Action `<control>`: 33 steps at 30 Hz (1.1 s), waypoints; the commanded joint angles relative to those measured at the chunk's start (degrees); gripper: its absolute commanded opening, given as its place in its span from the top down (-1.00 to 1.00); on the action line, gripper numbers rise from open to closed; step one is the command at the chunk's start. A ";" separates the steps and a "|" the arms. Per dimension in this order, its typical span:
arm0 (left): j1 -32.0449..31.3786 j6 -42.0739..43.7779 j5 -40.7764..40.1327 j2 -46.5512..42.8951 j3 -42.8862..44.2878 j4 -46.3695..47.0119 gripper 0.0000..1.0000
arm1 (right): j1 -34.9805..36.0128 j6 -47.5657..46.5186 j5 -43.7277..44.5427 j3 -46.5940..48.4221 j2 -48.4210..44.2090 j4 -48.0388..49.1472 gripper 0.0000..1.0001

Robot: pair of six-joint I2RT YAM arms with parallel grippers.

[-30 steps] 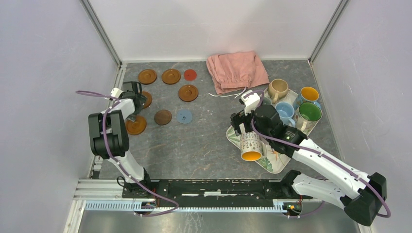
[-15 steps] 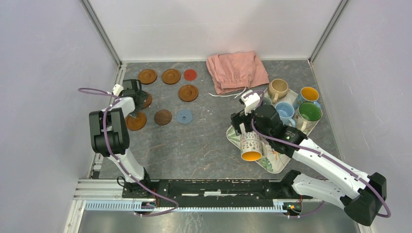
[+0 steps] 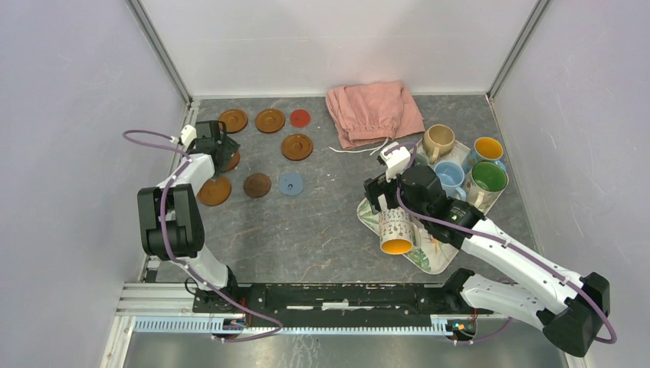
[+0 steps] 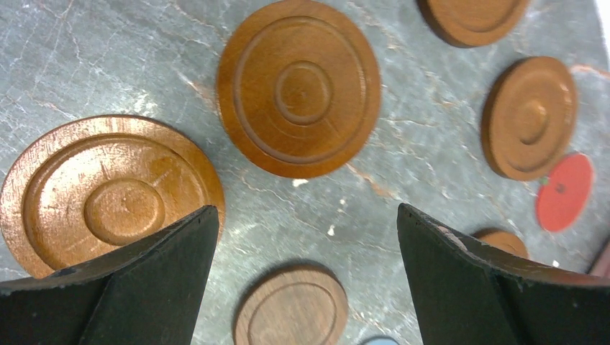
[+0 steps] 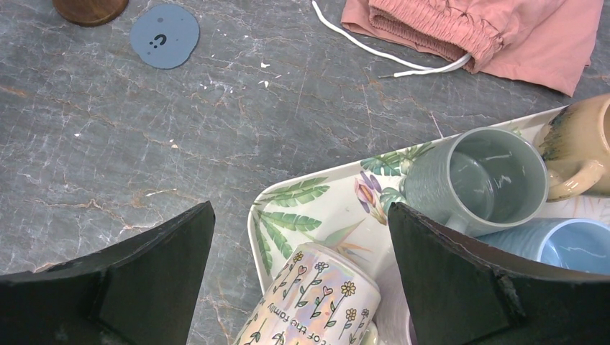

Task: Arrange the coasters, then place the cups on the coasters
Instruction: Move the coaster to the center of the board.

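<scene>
**Left gripper** (image 4: 306, 215): jaws spread wide, holding nothing, poised low over the coasters (image 3: 270, 120).
- A brown coaster (image 4: 298, 86) lies just ahead of the gap.
- A large coaster (image 4: 108, 194) sits partly under one finger.
- A dark coaster (image 4: 291, 316) lies within the gap.

Judged: it is lining up a pick, since the discs lie in no order.

**Right gripper** (image 5: 298, 212): jaws wide, empty, over the tray (image 5: 338, 208).
- A floral cup (image 5: 309, 302) lies on its side in the gap.
- A grey-green cup (image 5: 482, 180) stands beside one finger.

No cup is on a coaster.
</scene>
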 commanded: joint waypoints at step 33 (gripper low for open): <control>-19.71 0.19 -2.56 -1.19 -6.92 1.11 -0.99 | -0.22 -0.82 1.64 -0.15 -1.26 2.29 -0.96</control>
